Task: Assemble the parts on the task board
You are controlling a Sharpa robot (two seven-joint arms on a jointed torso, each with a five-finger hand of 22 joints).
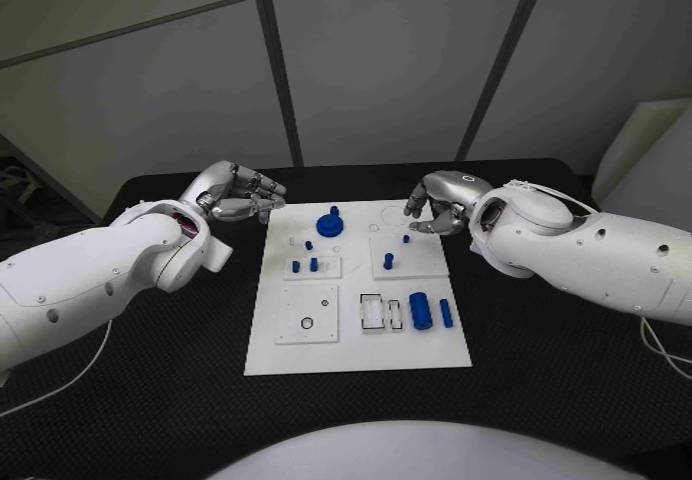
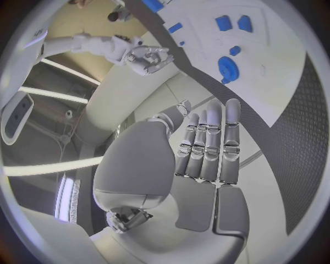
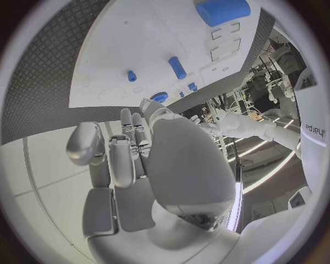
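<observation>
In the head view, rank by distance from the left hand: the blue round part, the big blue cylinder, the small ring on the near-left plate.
1. Blue round part, far edge, beside the left hand.
2. Small ring, near-left plate.
3. Big blue cylinder, near right.

In the right wrist view, the big blue part (image 3: 222,11) at the top middle is cut off by the picture's edge. The right hand (image 3: 148,159) hides part of the blue round part (image 3: 160,97). In the head view, the tiny marks on the task board (image 1: 289,355) are too small to tell.
</observation>
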